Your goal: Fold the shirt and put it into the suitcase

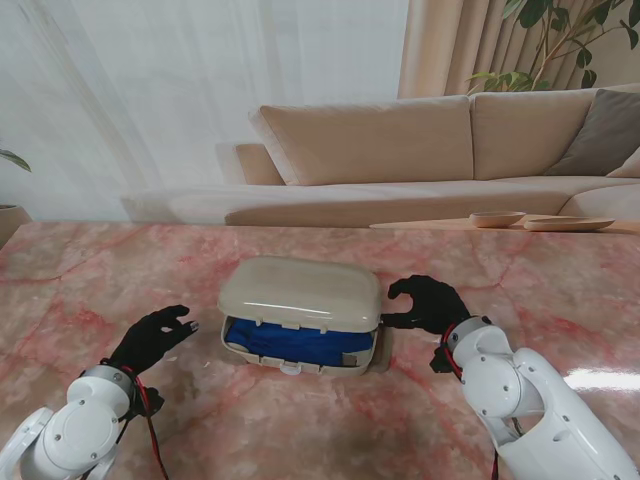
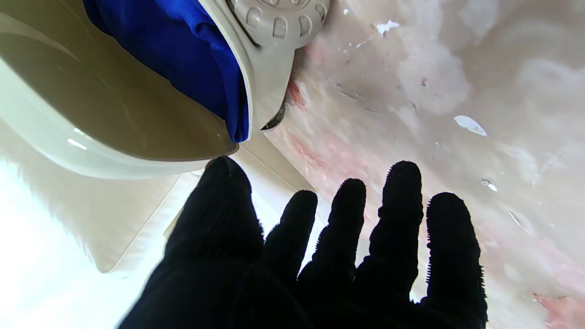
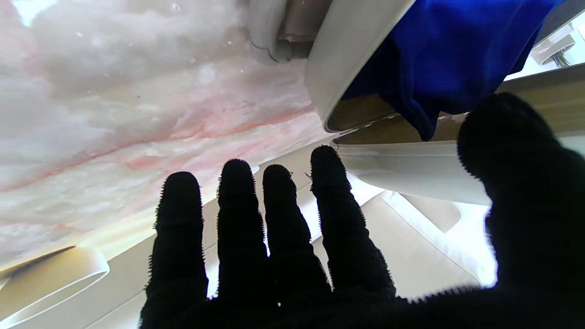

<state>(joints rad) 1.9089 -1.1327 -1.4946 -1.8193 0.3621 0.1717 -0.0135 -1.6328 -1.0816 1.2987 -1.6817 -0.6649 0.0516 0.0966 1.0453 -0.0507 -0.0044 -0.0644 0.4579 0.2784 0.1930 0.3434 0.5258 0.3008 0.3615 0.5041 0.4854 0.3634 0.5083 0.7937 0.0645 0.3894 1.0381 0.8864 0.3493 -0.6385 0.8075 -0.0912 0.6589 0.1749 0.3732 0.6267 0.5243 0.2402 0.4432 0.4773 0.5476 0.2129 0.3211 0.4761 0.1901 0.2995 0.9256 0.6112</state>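
The suitcase (image 1: 300, 315) sits mid-table with its lid (image 1: 302, 292) lowered to a narrow gap at six o'clock, and the blue shirt (image 1: 300, 343) fills that gap. Bare marble table (image 1: 120, 270) lies open at nine o'clock, three o'clock and twelve o'clock of the case.

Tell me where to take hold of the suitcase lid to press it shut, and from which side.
Probably best to take the suitcase lid by its two short ends, one robot hand per side: the left robot hand from the left, the right robot hand from the right. It sits ajar over the blue shirt, and both open hands already flank it.
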